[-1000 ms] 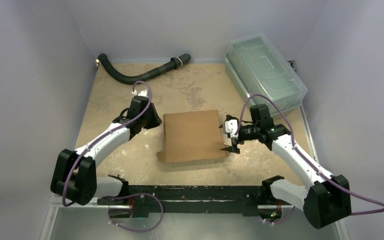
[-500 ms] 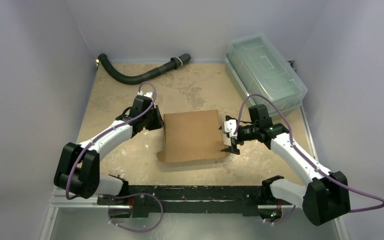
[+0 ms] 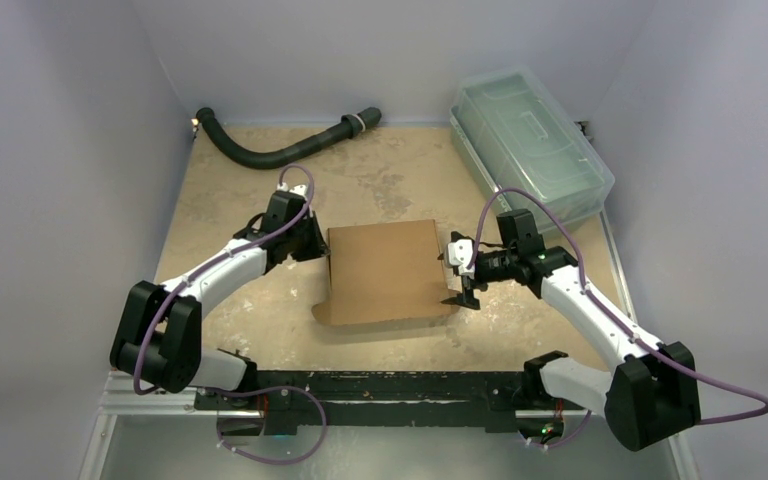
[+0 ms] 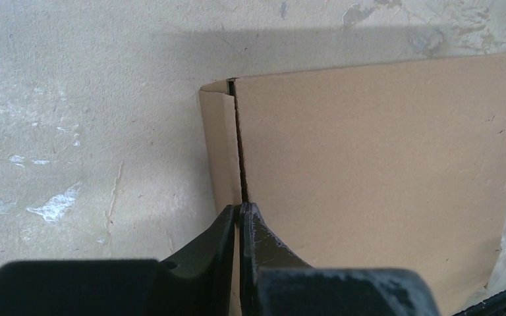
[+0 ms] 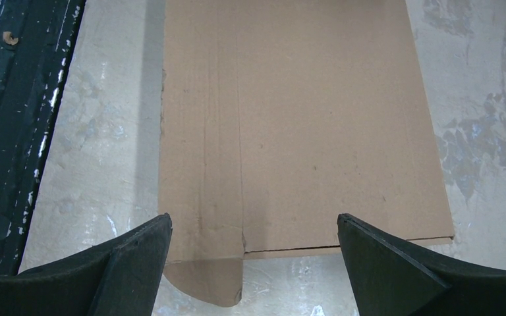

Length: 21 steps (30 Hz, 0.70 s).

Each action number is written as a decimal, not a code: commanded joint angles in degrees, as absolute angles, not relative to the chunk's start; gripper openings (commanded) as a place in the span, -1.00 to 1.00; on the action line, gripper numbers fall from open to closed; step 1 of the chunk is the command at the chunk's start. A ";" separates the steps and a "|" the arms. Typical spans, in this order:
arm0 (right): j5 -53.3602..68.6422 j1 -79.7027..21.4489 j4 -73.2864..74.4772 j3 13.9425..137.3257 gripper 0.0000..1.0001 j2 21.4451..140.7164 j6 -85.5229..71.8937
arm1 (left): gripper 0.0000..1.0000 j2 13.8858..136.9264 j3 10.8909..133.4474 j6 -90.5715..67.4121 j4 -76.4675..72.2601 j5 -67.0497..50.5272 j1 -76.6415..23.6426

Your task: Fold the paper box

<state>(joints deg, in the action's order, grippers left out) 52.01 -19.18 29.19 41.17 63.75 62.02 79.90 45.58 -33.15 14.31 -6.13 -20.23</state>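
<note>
The paper box [image 3: 385,270] lies flat and closed on the table between my two arms, plain brown cardboard. My left gripper [image 3: 320,243] is at its left edge. In the left wrist view the left gripper [image 4: 240,209] has its jaws pressed together on the cardboard, right where the slit between the narrow side flap [image 4: 221,145] and the top panel [image 4: 382,171] ends. My right gripper [image 3: 460,275] hovers at the box's right edge. In the right wrist view the right gripper [image 5: 253,218] is wide open, holding nothing, over the box [image 5: 303,118], and a rounded tab [image 5: 207,283] pokes out.
A clear greenish plastic bin [image 3: 530,135] stands at the back right. A black hose [image 3: 280,145] curves along the back left. A black rail [image 3: 380,385] runs along the near edge, and enclosure walls stand on both sides.
The left arm has moved only a little at the box's left edge and its jaws have closed there. The right arm and the box have barely moved.
</note>
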 commanded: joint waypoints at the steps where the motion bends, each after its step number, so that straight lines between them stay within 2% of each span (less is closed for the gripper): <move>1: 52.65 -19.59 29.95 42.45 0.98 63.90 63.24 | -0.96 80.23 47.63 -31.27 16.02 -4.96 -19.95; 14: 51.84 -20.37 31.12 42.67 0.98 64.03 65.05 | -1.00 79.89 48.44 -30.72 18.36 -4.54 -19.95; 21: 46.41 -25.83 30.62 42.70 0.98 61.17 70.07 | -1.00 81.09 50.21 -32.20 21.65 -3.17 -20.39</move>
<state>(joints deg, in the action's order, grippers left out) 49.65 -22.65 30.55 41.17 63.86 65.91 80.16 47.59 -32.32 18.68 -5.02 -20.27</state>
